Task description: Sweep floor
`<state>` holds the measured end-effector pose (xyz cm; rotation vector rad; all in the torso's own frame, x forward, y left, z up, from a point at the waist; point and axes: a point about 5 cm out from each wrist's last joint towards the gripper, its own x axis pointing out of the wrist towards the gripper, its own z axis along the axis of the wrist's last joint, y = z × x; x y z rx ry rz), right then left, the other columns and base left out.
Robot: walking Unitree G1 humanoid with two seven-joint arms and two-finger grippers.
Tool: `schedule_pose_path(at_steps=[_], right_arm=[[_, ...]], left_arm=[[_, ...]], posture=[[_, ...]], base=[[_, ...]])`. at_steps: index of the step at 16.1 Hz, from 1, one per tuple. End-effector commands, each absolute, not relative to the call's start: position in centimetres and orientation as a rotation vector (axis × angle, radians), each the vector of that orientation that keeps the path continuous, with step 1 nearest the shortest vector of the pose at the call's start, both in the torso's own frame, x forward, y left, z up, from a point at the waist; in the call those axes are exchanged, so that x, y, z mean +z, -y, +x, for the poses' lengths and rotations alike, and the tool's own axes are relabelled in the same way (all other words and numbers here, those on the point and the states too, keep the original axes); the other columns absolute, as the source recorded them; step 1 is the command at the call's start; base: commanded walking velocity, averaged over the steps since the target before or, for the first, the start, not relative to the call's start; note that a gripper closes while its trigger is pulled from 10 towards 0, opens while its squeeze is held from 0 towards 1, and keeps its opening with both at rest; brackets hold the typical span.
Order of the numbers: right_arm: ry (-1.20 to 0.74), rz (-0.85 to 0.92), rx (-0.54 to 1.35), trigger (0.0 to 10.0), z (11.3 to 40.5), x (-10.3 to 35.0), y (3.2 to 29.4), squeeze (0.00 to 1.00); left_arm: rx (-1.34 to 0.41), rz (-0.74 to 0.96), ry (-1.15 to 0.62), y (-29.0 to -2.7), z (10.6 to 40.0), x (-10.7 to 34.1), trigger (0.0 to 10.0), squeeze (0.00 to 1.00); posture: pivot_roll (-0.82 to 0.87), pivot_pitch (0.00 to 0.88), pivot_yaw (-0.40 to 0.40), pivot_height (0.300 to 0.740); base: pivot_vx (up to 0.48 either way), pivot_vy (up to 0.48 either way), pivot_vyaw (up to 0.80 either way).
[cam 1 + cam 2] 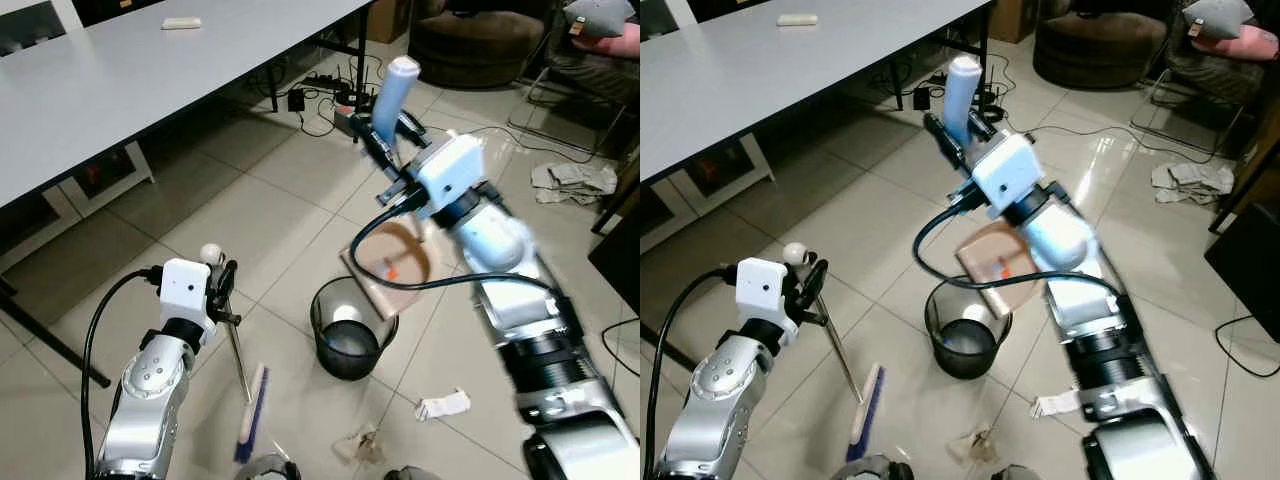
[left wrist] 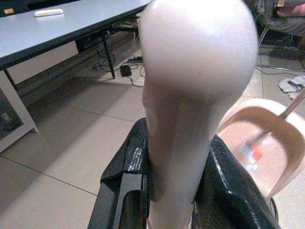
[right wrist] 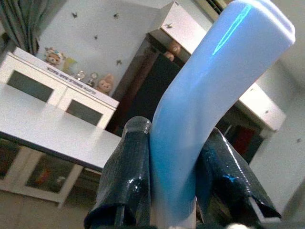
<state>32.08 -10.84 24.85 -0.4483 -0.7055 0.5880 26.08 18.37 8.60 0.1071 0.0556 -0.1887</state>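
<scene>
Right gripper [image 1: 392, 135] is up high over the tiled floor [image 1: 250, 200], its black fingers [image 3: 129, 176] clamped on either side of the pale blue handle [image 1: 393, 95] of the dustpan [image 1: 393, 268], and the pinkish-tan pan hangs tilted at the end of its thin rod, right over the black wire wastebasket [image 1: 350, 328]. There's a small orange and white scrap [image 1: 391, 270] lying in the pan. Down on the left, the left gripper [image 1: 222, 283] is closed around the broom [image 1: 250, 410] just below its rounded white knob [image 1: 210, 253]; the thin shaft runs down at a slant to the blue brush head, which rests on the tiles. Near the basket lie a white crumpled scrap [image 1: 443, 404] and a brownish crumpled bit [image 1: 360, 442], both on the floor, apart from the brush. A long grey table [image 1: 120, 80] runs along the left, with cables [image 1: 310, 95] tangled on the floor beyond it.
</scene>
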Motion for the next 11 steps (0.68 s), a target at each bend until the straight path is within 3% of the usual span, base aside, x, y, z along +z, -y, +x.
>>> schedule_pose_path(at_steps=[1,2,4,5,9,11], right_arm=[[0.831,-0.489,0.459,10.0,31.7,29.4,13.1,0.0],[0.825,-0.49,0.427,10.0,31.7,29.8,13.7,0.0],[0.739,-0.51,0.146,10.0,31.5,30.9,20.1,0.0],[0.718,-0.534,0.081,10.0,31.0,30.7,21.8,0.0],[0.498,-0.481,-0.169,10.0,29.1,26.4,27.3,0.0],[0.424,-0.52,-0.24,10.0,28.4,24.5,28.1,0.0]], left_arm=[[-0.203,0.128,-0.021,-18.2,26.2,9.5,10.0,0.0],[-0.205,0.129,-0.02,-18.1,26.2,9.5,10.0,0.0],[-0.259,0.121,-0.022,-17.6,26.2,9.6,10.0,0.0],[-0.287,0.12,-0.023,-17.2,26.2,9.6,10.0,0.0],[-0.293,0.101,-0.034,-17.1,26.0,9.5,10.0,0.0],[-0.294,0.1,-0.032,-17.0,25.9,9.6,10.0,0.0]], posture=[[0.0,0.064,0.056,0.74],[0.0,0.065,0.056,0.74],[-0.01,0.065,0.068,0.74],[-0.02,0.068,0.07,0.74],[-0.03,0.084,0.076,0.74],[-0.02,0.085,0.065,0.74]], base=[[0.0,0.0,0.0],[0.0,0.0,0.0],[0.0,0.0,0.0],[0.0,0.0,0.0],[0.0,0.0,0.0],[0.0,0.0,0.0]])
